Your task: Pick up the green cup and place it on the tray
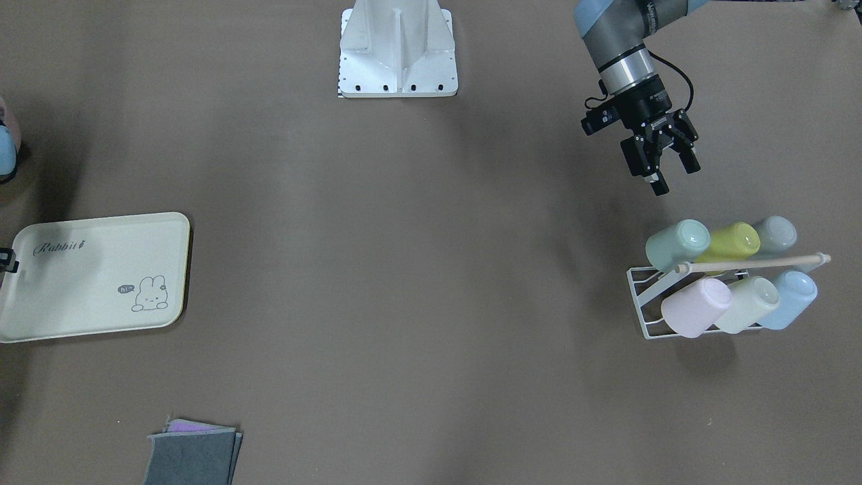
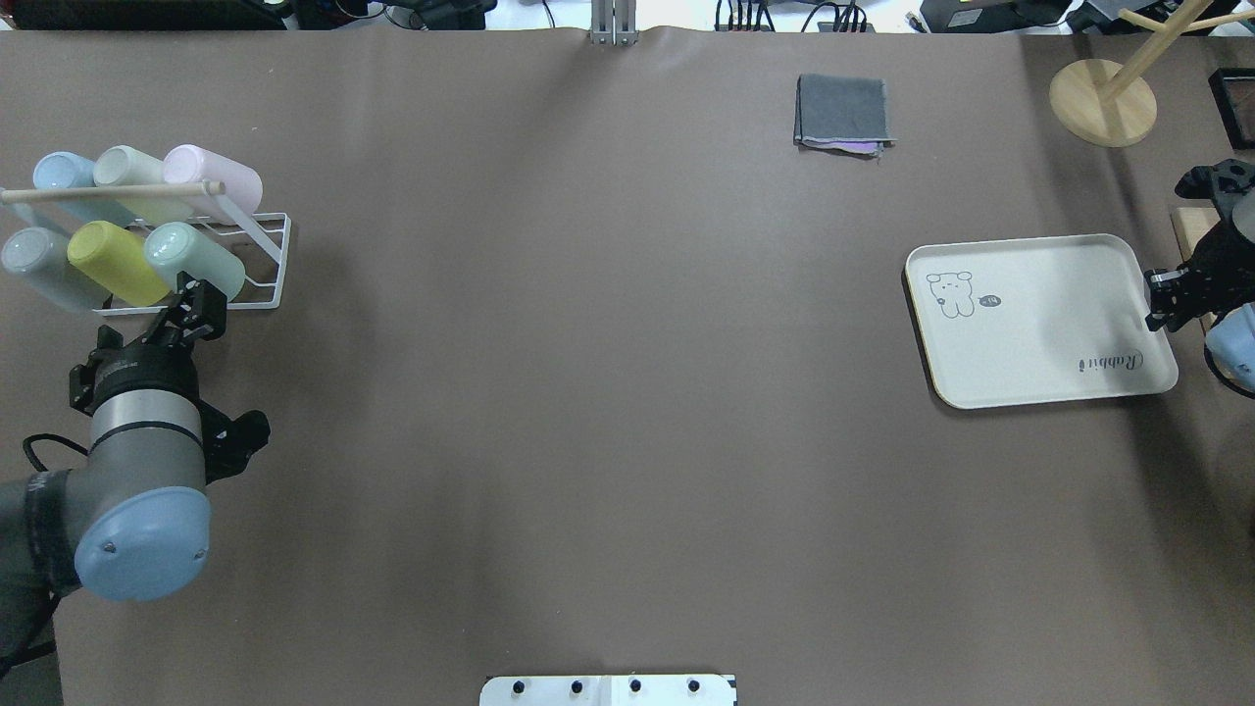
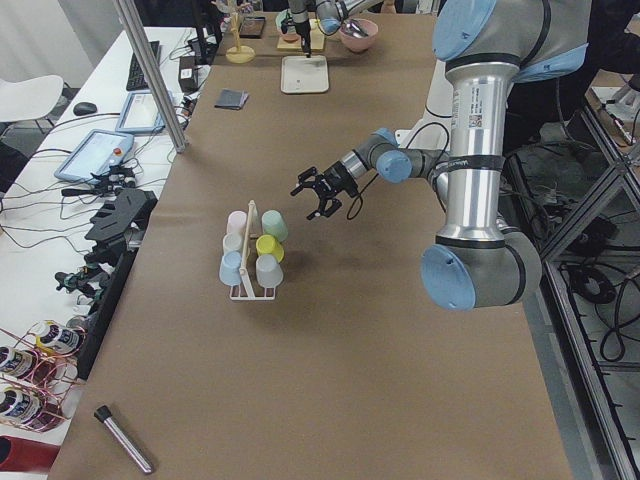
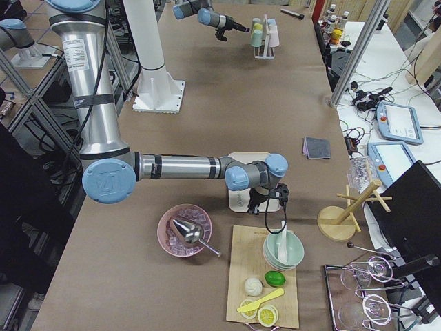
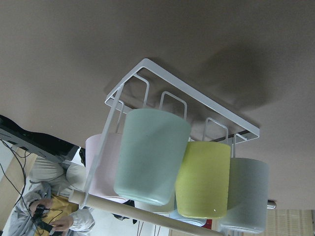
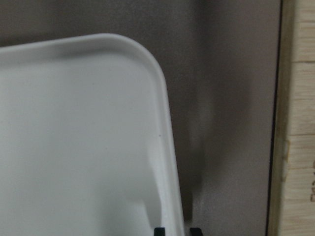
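The green cup [image 1: 677, 244] is a mint tumbler lying tilted on a white wire rack [image 1: 646, 306], at the end of the row nearer the robot. It also shows in the overhead view [image 2: 193, 258] and in the middle of the left wrist view [image 5: 152, 155]. My left gripper [image 1: 673, 174] is open and empty, a short way from the cup on the robot's side and pointing at it [image 2: 196, 304]. The cream tray [image 2: 1039, 324] lies flat at the other end of the table. My right gripper [image 2: 1162, 299] is at its edge, its fingertips [image 6: 160, 230] closing over the rim [image 6: 170, 162].
The rack also holds lime [image 1: 731, 242], grey [image 1: 774, 234], pink [image 1: 693, 306], cream [image 1: 747, 303] and blue [image 1: 791, 298] cups under a wooden bar [image 1: 754, 264]. A folded grey cloth [image 2: 843, 113] lies at the far edge. A wooden stand [image 2: 1103, 98] and a cutting board [image 6: 300, 98] are beside the tray.
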### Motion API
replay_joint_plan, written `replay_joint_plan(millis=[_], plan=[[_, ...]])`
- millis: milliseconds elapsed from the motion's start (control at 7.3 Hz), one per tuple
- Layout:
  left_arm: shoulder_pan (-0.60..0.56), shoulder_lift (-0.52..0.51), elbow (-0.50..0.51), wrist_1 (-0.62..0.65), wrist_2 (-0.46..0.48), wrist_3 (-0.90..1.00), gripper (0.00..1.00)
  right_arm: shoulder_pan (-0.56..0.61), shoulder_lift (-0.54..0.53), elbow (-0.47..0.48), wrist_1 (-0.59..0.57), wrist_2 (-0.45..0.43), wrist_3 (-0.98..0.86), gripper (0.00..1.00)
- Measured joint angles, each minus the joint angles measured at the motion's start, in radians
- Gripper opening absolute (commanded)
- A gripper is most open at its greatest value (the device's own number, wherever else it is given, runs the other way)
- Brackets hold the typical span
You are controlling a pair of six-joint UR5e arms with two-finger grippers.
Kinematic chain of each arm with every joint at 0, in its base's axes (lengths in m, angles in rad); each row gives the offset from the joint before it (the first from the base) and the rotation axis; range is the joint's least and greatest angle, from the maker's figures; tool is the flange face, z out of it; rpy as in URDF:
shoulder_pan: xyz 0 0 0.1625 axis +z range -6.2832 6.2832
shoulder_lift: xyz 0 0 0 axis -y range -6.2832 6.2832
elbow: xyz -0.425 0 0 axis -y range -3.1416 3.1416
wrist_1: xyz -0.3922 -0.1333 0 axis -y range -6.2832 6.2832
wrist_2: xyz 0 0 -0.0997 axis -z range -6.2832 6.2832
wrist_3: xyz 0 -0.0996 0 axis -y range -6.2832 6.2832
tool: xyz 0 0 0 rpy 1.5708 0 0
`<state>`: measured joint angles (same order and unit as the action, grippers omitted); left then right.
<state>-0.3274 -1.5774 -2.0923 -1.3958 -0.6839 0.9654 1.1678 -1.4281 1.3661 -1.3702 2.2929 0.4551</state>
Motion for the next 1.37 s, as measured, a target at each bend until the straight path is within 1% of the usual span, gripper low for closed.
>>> replay_joint_plan(millis=[274,411,548,821,1369], plan=[[0.018,-0.074,0.128,-0.003,0.025,0.0,0.99,0.001,-0.009,-0.007,0.028,-0.001,-0.001,0.24],[0.019,-0.1,0.18,-0.007,0.034,0.0,0.99,0.001,-0.012,-0.008,0.035,-0.001,-0.001,0.25],[0.015,-0.106,0.212,-0.012,0.066,0.001,0.99,0.001,-0.013,-0.009,0.039,-0.001,-0.001,0.29],[0.002,-0.094,0.23,-0.018,0.134,0.005,0.99,0.001,-0.015,-0.01,0.041,0.0,-0.001,0.31],[-0.002,-0.1,0.294,-0.013,0.18,0.005,0.99,0.001,-0.015,-0.012,0.043,-0.001,-0.001,0.3]])
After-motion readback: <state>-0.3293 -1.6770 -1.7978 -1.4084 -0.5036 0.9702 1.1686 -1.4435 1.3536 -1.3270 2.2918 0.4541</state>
